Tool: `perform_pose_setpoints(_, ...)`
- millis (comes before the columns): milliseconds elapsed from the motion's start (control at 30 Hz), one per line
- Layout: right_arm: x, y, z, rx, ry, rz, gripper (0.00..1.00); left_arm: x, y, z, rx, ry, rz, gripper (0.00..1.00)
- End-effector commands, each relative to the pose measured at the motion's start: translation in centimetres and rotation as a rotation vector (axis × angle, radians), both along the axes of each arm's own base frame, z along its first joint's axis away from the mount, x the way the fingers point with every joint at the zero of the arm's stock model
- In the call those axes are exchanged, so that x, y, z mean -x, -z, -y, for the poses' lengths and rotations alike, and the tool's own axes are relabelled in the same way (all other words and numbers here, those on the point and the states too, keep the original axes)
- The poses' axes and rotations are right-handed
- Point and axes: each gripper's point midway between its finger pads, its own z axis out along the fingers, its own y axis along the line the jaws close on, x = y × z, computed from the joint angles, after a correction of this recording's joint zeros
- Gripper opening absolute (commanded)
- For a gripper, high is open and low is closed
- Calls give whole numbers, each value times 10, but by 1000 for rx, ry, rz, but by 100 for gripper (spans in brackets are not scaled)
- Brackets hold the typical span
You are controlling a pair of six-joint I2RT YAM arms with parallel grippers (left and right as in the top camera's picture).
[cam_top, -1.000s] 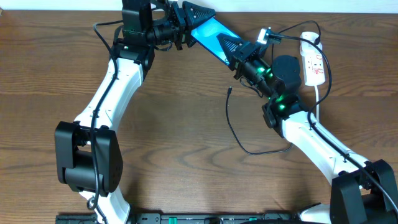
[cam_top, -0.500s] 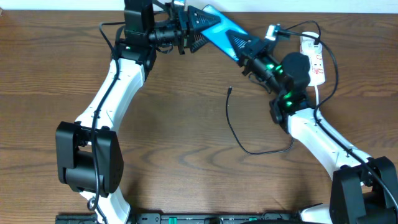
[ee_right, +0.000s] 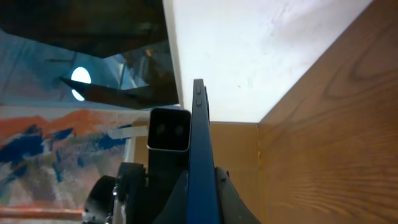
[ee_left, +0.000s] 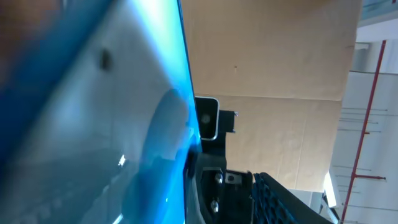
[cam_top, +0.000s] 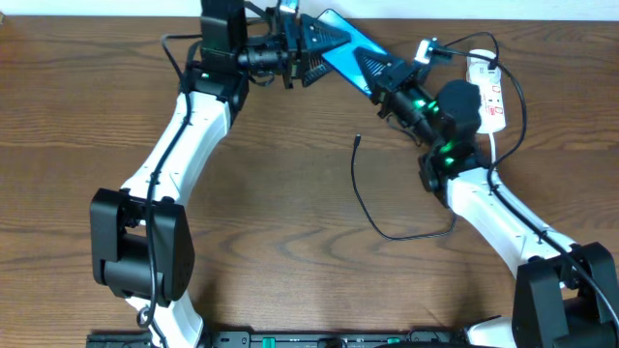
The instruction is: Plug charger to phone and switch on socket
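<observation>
The phone, blue-screened, is held up off the table at the back, tilted. My right gripper is shut on its lower right end; the right wrist view shows the phone edge-on between the jaws. My left gripper is spread open around the phone's upper left end. In the left wrist view the screen fills the left and one jaw stands apart from it. The charger lies loose on the table, its plug tip free. The socket lies at the back right.
The socket's white cord runs down beside my right arm. The charger's loop reaches under my right forearm. A white wall borders the wooden table at the back.
The phone and both grippers have shifted slightly to the right. The charger and the socket have not moved.
</observation>
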Motion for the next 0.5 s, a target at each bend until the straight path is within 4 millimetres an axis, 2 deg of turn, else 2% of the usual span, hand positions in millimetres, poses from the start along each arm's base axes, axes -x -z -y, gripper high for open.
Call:
perform_pose_setpoints(0,9,-8,-21,30,-32,43,2,14,-15,17,6,54,100,54)
perform_pose_setpoints(167,12,-11,-25,25,-53,59,2,16,-15,21,2,61,127,53)
perform_pose_setpoints(400,20,-11,-33,27,-109,62,1,2,-13,18,-18,-13,145,52)
perform_pose_setpoints(467,20,-10,-33,30,-111,58,2,0,-13,18,-23,-26,158,47)
